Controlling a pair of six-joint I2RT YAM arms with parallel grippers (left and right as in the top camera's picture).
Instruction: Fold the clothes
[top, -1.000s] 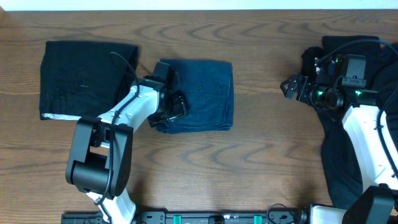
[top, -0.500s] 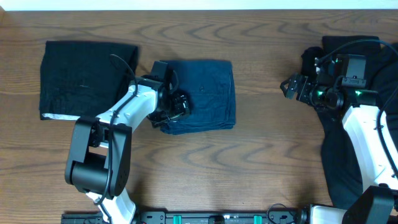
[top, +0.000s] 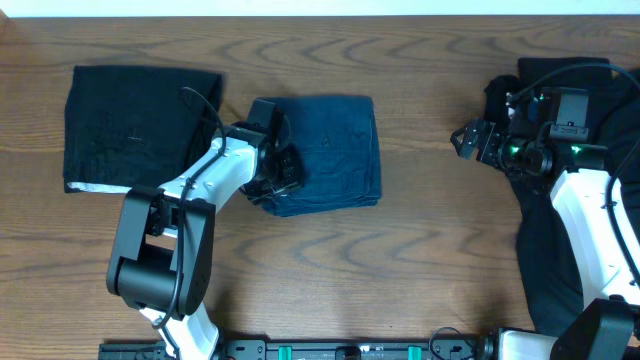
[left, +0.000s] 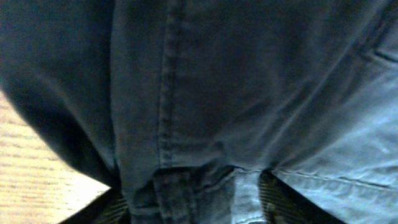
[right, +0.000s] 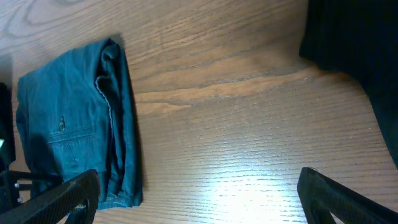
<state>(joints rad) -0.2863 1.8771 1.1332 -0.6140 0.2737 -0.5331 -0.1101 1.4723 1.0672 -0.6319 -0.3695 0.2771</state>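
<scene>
A folded blue denim garment (top: 335, 150) lies at the table's middle left; it also shows in the right wrist view (right: 68, 143) and fills the left wrist view (left: 249, 81). My left gripper (top: 280, 170) is at its left edge, closing on a thick fold of the denim (left: 196, 199). A folded black garment (top: 140, 125) lies flat at the far left. My right gripper (top: 462, 140) hangs open and empty over bare wood (right: 199, 199), well to the right of the denim.
A loose pile of black clothes (top: 555, 250) lies along the right edge under the right arm, and its corner shows in the right wrist view (right: 354, 43). Bare wood lies between the denim and the pile.
My left gripper has moved a little right at the denim's left edge, and the folded denim has shifted slightly right with it. The right arm has not moved.
</scene>
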